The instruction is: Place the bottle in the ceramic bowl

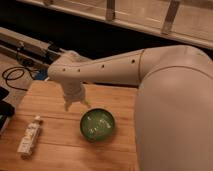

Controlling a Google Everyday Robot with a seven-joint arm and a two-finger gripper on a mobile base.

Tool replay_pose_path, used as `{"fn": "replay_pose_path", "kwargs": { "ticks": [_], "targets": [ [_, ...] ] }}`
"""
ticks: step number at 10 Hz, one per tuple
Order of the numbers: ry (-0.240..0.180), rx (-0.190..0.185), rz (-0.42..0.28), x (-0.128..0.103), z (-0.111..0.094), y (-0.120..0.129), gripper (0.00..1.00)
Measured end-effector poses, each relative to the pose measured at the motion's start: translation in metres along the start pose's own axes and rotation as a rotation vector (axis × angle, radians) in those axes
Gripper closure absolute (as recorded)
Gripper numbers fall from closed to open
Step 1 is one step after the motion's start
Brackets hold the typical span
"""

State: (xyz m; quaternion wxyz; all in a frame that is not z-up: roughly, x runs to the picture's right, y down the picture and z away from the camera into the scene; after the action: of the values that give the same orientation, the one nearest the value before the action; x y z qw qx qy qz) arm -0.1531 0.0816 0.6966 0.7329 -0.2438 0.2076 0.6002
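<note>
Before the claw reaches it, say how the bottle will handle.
The bottle lies on its side, so a nudge may roll it. Small and slim: probably light. The open claw hangs beside the ceramic bowl.

The bench (60, 147) is matt wood, the ceramic bowl (98, 124) glossy, the bottle (30, 137) clear (white label); the smooth tool (77, 105) hangs beside the bowl.

Count: one of each item.
One bottle (30, 137), one ceramic bowl (98, 124), one wooden table (60, 145), one gripper (76, 104) above the table, beside the bowl's rim.
</note>
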Motion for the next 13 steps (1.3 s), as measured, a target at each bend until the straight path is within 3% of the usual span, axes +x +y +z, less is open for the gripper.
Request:
{"fn": "replay_pose_path", "kwargs": {
  "ticks": [3,4,6,13],
  "targets": [
    [-0.029,0.007,-0.122,-0.023,-0.01,0.068,0.35],
    [-0.039,0.003,-0.175,-0.032,-0.01,0.101,0.35],
    [-0.042,-0.015,-0.22,-0.035,-0.009,0.134,0.35],
    [-0.031,-0.011,-0.221,-0.035,-0.005,0.127,0.35]
  ]
}}
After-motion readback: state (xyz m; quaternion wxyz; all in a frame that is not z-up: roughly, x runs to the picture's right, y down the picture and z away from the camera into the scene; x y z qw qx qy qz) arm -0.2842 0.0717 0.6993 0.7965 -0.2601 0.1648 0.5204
